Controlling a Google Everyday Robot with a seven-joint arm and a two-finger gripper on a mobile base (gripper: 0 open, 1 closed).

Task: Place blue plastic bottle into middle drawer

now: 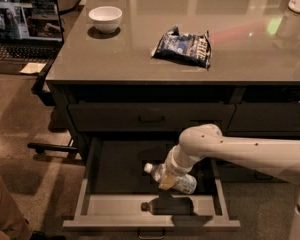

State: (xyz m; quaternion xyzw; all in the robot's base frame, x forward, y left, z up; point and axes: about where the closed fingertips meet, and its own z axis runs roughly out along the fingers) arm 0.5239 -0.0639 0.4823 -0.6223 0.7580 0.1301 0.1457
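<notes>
Your hand (pixel 168 180) sits over the open middle drawer (pixel 115 205), low inside its right half, and it is clamped across the middle of the blue plastic bottle (pixel 186 183). The bottle lies nearly flat, white cap (pixel 148 168) pointing left and slightly up, base toward the right wall. It looks held off the drawer floor; its dark shadow (pixel 165 205) falls on the floor and the light grey front wall just below it. You can't tell whether the base touches anything.

Your arm (pixel 240 151) comes in from the right, bends at the drawer's right rear corner and drops down to the bottle.

The drawer is pulled well out, second down, under the closed top drawer (pixel 150 116).

On the surface (pixel 140 64): dark blue snack bag (pixel 182 48) near the middle, white bowl (pixel 105 18) at far left, well apart from the bag. An open laptop (pixel 25 26) sits on a separate raised surface at left, screen lit.
</notes>
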